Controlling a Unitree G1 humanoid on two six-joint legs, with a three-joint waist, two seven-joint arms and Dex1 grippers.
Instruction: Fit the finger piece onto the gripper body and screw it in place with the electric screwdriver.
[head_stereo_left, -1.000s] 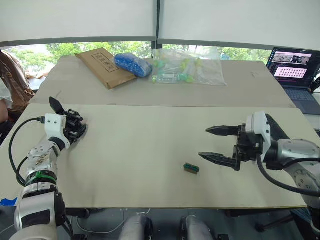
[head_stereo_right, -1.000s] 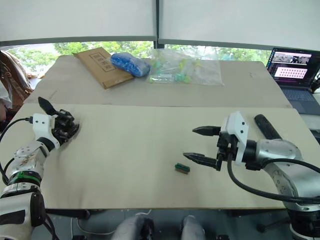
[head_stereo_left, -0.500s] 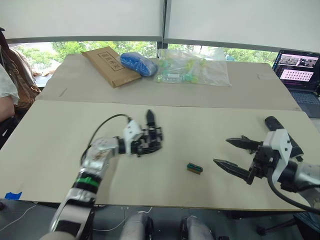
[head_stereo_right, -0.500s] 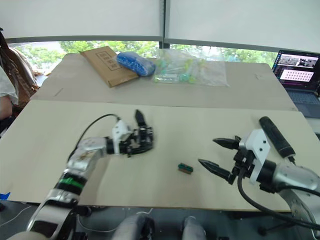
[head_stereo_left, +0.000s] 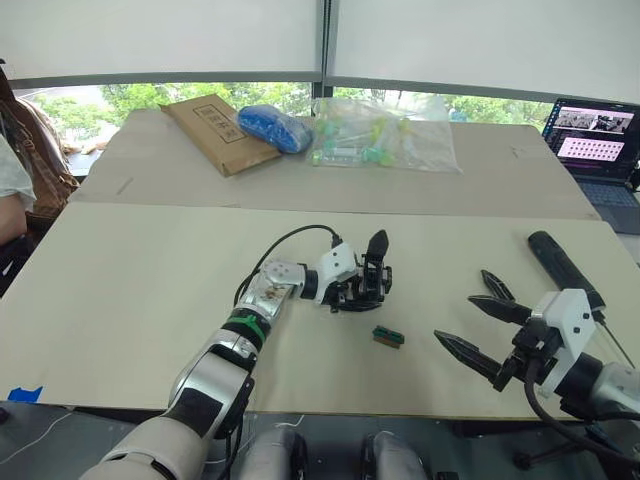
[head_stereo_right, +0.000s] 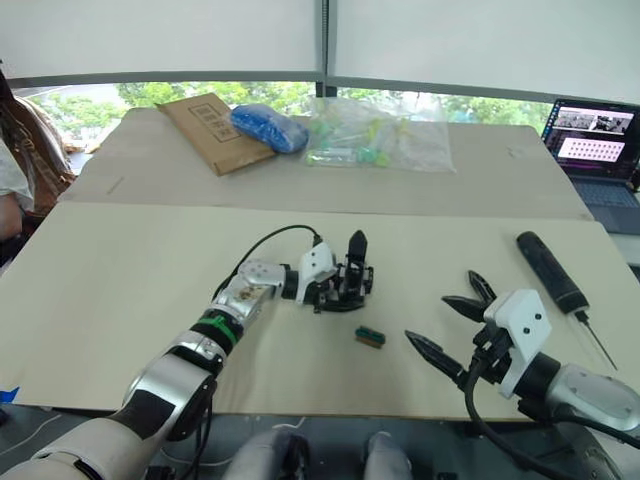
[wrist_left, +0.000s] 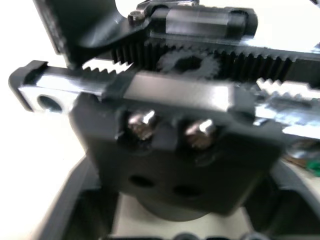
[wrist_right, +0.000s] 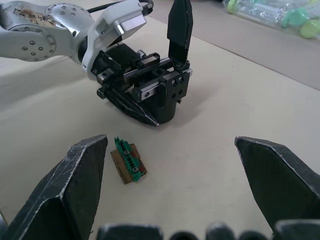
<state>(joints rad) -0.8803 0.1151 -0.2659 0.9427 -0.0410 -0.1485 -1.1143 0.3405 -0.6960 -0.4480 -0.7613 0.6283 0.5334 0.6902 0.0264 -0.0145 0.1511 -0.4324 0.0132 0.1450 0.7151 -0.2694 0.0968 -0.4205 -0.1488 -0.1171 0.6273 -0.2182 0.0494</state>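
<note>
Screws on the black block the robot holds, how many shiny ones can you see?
2. Both sit side by side on the face of the small black gripper body: one silver screw and a second one beside it. Others may be hidden.

One gripper body (head_stereo_right: 345, 283), one electric screwdriver (head_stereo_right: 549, 271), perhaps.
</note>
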